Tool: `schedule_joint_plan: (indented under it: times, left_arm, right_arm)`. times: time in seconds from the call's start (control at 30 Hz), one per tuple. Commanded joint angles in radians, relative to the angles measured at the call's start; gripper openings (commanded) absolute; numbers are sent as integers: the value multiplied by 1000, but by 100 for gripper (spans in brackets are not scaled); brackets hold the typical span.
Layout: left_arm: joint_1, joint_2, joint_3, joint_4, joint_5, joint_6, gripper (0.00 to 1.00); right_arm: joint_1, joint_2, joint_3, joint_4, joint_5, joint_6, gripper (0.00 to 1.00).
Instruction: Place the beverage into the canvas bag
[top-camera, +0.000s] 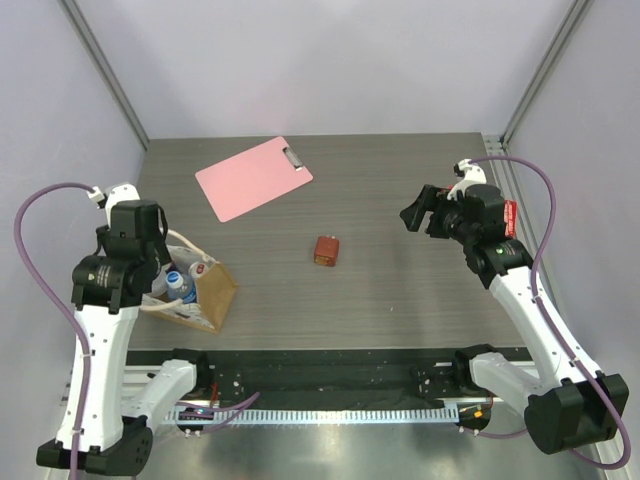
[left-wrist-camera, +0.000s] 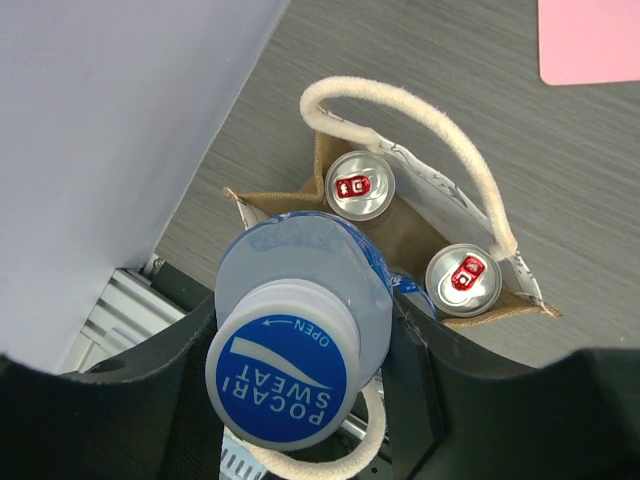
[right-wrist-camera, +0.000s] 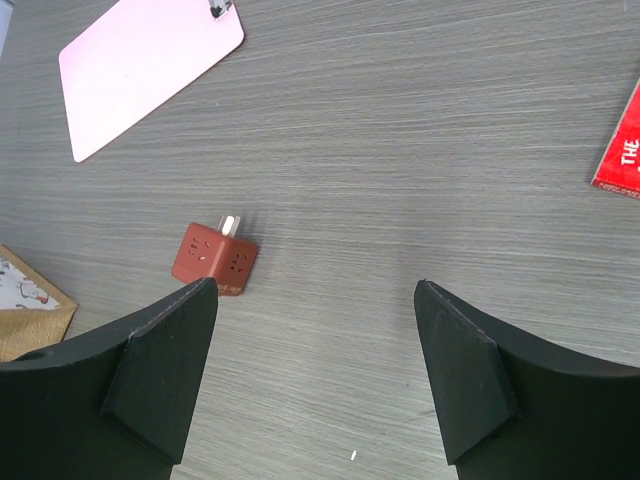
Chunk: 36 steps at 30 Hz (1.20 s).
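Pocari Sweat bottle (left-wrist-camera: 300, 320), upright in the open mouth of the canvas bag (left-wrist-camera: 405, 230) at the near left of the table (top-camera: 400, 290), beside two cans (left-wrist-camera: 360, 185) inside. The left gripper (left-wrist-camera: 300, 400) is clamped on the bottle. The right gripper (right-wrist-camera: 315, 370), fingers apart and empty, hangs near a reddish-brown box (right-wrist-camera: 213, 257).

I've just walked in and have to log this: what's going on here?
The left pincer is shut on a Pocari Sweat bottle, holding it cap up at the mouth of the bag, which already has two cans inside. The right pincer hangs open above the table near a small red box, holding nothing.
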Motion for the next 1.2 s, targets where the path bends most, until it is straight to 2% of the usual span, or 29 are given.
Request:
schedule_joint_plan:
  times: [0.0,0.27,0.33,0.57,0.7,0.87,0.9,0.97,1.03,1.07,1.1,1.17]
  left_arm:
    - [5,-10,-12,97,-30,-2,0]
    - [28,53,-42,55,-156,-8,0]
    - [33,39,-76,87,-179,-10,0]
    - [97,-48,-223,313,-61,-30,0]
    - [113,-70,-276,350,-71,-45,1]
    - [165,-88,-354,361,-56,-66,23]
    - [179,-91,-363,364,-56,-76,38]
    - [191,-96,-369,361,-59,-91,41]
    - [203,-96,-363,358,-75,-99,49]
    - [205,-99,-357,355,-90,-102,57]
    - [208,-97,-354,355,-88,-108,72]
    - [209,-83,-336,332,-69,-120,85]
  right_arm:
    - [-3,-22,3,46,-17,9,85]
    - [-3,-22,6,49,-22,10,85]
    - [-3,-23,6,49,-25,10,85]
    - [-3,-25,1,52,-39,10,85]
    - [-1,-31,1,51,-36,10,85]
    - [-3,-31,-4,51,-44,12,85]
    - [-3,-32,-4,52,-45,12,85]
    - [-3,-31,-4,51,-48,13,85]
    - [-3,-29,-4,52,-48,13,85]
    - [-3,-29,-4,52,-50,13,85]
    - [-3,-29,-4,54,-50,15,85]
    - [-3,-28,-4,52,-48,13,85]
